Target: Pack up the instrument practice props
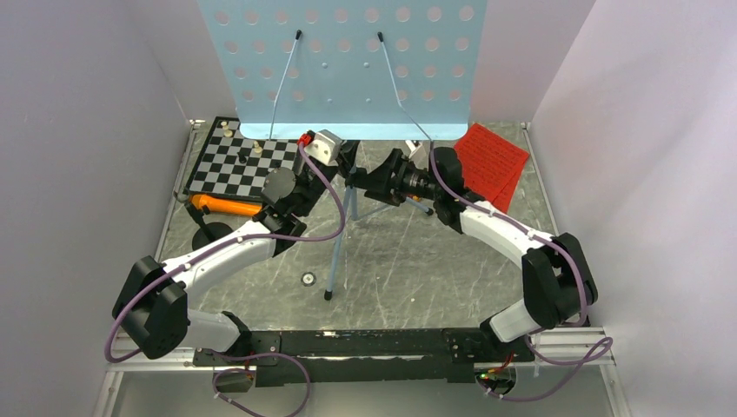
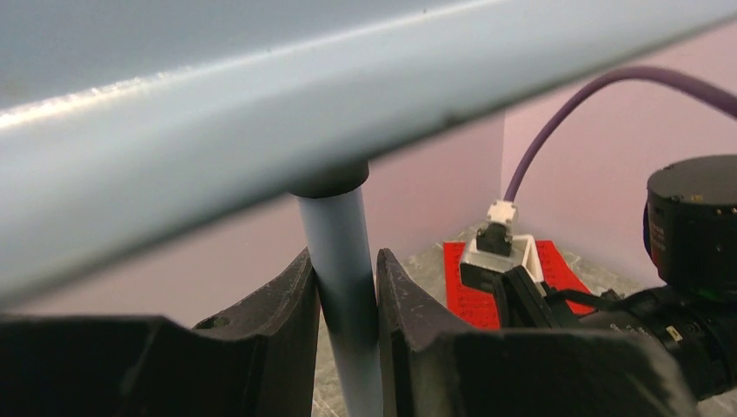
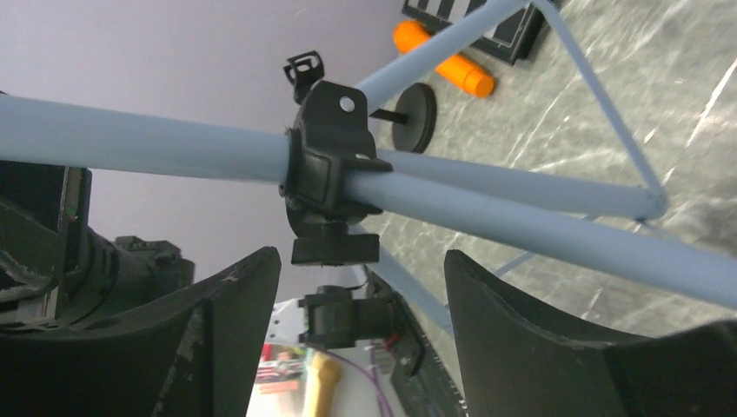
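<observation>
The tall light-blue perforated music stand [image 1: 339, 61] stands mid-table on tripod legs [image 1: 332, 269]. My left gripper [image 1: 346, 163] is shut on its light-blue pole [image 2: 346, 295], just under the tray. My right gripper [image 1: 369, 181] is open, its jaws on either side of the black clamp knob [image 3: 335, 248] on the pole [image 3: 521, 221], not touching it. The orange microphone [image 1: 224, 206] lies on the table at the left by its black round base [image 1: 211, 234]; both also show in the right wrist view, the microphone [image 3: 443, 62] and the base [image 3: 414, 117]. Red sheet-music pages [image 1: 491, 161] lie at the back right.
A black-and-white chessboard [image 1: 239, 165] with pieces lies at the back left, partly under the stand's tray. A small round disc [image 1: 307, 279] lies on the grey marbled table [image 1: 408, 269]. White walls close in on three sides.
</observation>
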Tool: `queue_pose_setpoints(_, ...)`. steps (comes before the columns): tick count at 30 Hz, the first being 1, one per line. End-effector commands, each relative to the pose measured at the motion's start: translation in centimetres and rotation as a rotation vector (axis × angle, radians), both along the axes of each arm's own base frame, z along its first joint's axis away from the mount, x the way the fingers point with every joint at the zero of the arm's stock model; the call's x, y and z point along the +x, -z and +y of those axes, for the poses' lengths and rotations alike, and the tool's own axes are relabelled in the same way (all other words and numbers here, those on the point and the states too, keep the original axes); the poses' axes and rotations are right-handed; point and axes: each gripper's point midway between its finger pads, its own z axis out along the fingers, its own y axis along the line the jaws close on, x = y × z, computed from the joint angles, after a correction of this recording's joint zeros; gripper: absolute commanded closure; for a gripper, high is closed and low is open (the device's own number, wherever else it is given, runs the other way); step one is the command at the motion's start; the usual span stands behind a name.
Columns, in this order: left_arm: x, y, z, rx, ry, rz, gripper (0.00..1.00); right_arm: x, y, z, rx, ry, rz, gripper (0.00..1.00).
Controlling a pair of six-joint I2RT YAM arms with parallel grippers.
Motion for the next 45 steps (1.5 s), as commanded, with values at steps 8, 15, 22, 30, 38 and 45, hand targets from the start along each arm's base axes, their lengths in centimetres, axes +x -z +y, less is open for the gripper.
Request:
queue_pose_setpoints(8,-0.5,1.9,-0.6,0.102,0.018,-0.007,1.00,-0.8,-5.1,0.6,0.426,-0.055,0.126,0.40)
queue_pose_setpoints(15,-0.6,2.1,-0.8,0.107,0.026,-0.008,1.00,0.2,-5.4,0.5,0.501,-0.021,0.169,0.58)
queue_pose_setpoints(22,-0.6,2.5,-0.9,0.116,0.027,-0.006,1.00,0.7,-5.5,0.3,0.484,0.008,0.157,0.75)
queue_pose_setpoints(30,-0.8,2.7,-1.2,0.119,0.041,0.000,1.00,1.6,-5.5,0.5,0.339,0.003,0.002,1.00)
queue_pose_setpoints(38,-0.8,2.5,-1.2,0.119,0.041,0.002,1.00,3.2,-2.9,-2.1,-0.173,0.107,-0.386,1.00)
queue_pose_setpoints(45,-0.5,2.6,-1.6,0.112,0.050,0.019,1.00,3.8,-2.1,-4.6,-0.469,0.282,-0.637,1.00)
